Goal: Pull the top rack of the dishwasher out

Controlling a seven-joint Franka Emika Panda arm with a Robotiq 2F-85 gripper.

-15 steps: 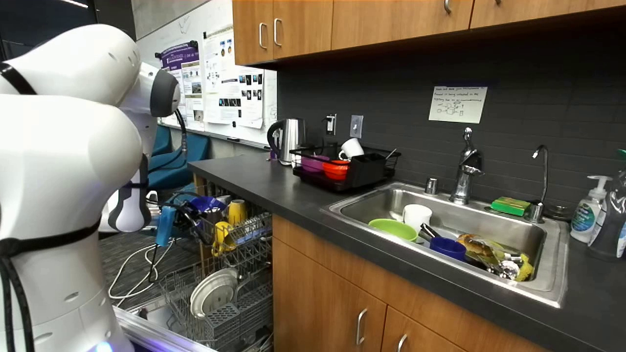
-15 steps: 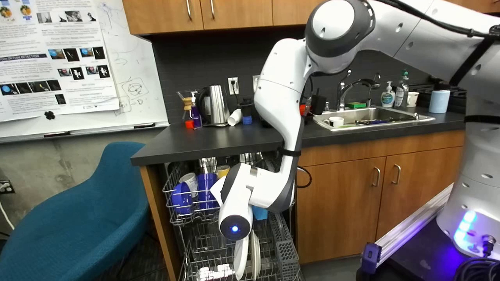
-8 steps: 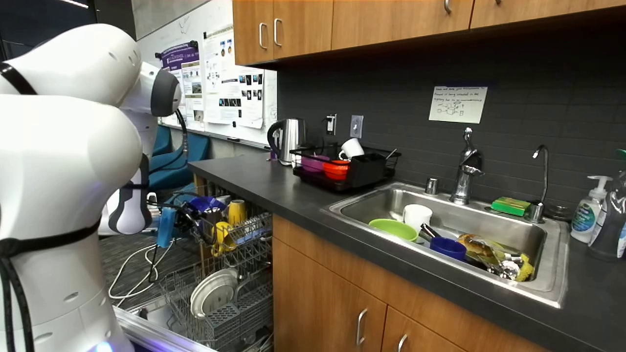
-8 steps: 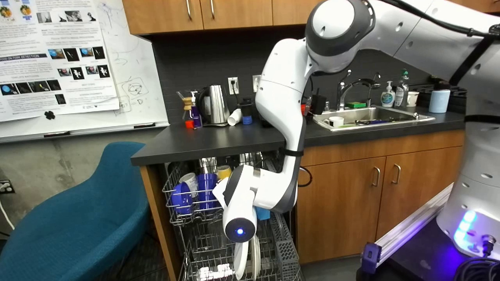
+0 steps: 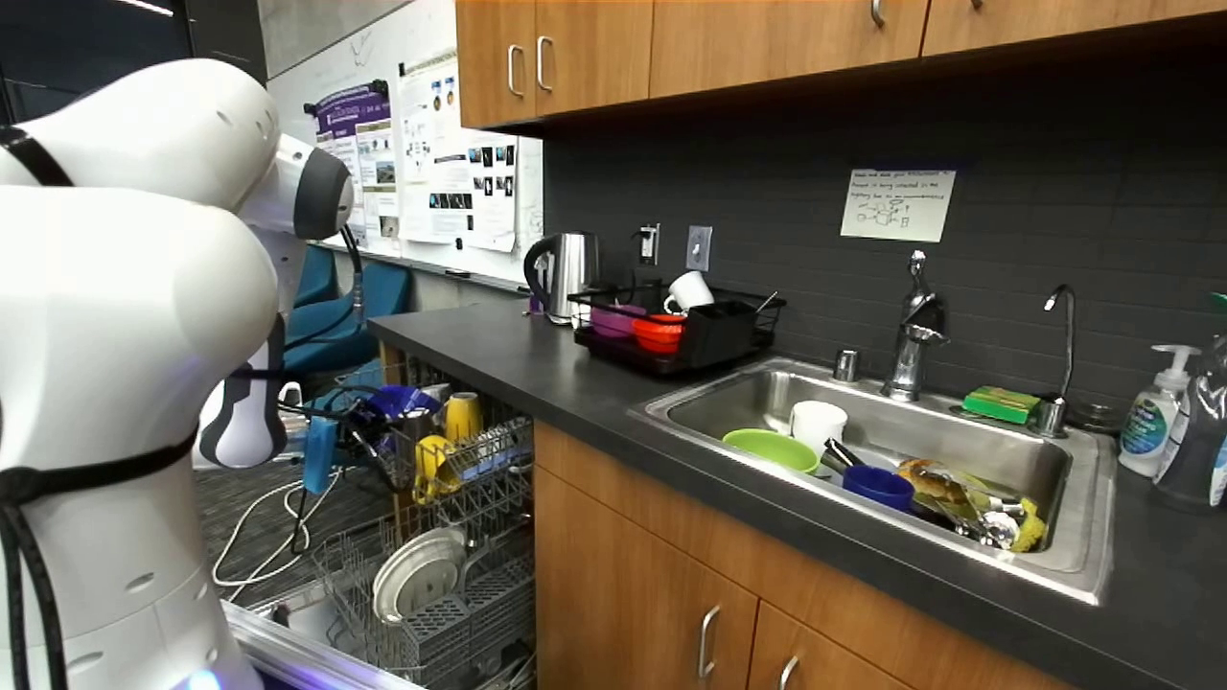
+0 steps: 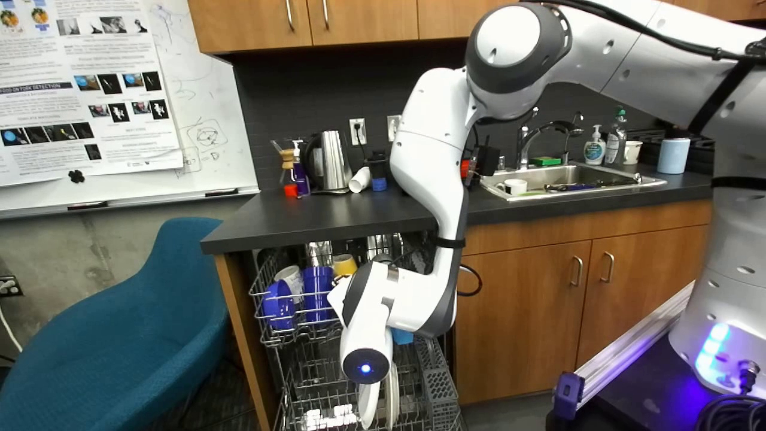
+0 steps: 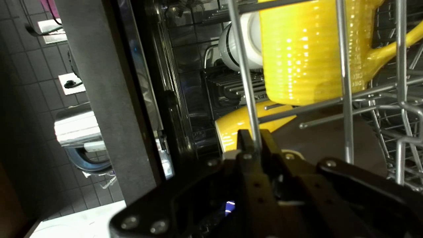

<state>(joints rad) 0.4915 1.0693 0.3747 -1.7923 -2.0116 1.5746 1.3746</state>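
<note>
A dark worktop (image 5: 479, 335) ran along a black tiled wall (image 5: 767, 211), with wooden cabinets (image 5: 594, 57) above and below it. In both exterior views a steel kettle (image 6: 334, 161) stood on the surface. In an exterior view a black dish rack (image 5: 724, 337) came next, holding a purple bowl (image 5: 615, 321), a red bowl (image 5: 659, 333) and a tilted white mug (image 5: 690, 289). Beyond that the steel sink (image 5: 1091, 517) was let into the worktop, with a green bowl (image 5: 770, 448) and a blue bowl (image 5: 878, 486) inside. A whiteboard (image 6: 209, 120) bearing posters (image 6: 90, 90) hung on another wall, and a teal chair (image 6: 131, 311) stood near the worktop's end.

Under the worktop sat the dishwasher (image 6: 317, 359), its top rack (image 5: 491, 487) above a lower rack (image 5: 350, 575) that held white plates (image 5: 420, 573). Blue cups (image 6: 317, 287) and yellow ones stood among the upper wires. In the wrist view the claw (image 7: 254, 137) was closed around a wire of the top rack, which ran between its two fingertips (image 7: 244, 142). A yellow mug (image 7: 304, 53) showed behind the wires, apart from the claw. The arm (image 6: 428, 167) hid the claw in an exterior view.
</note>
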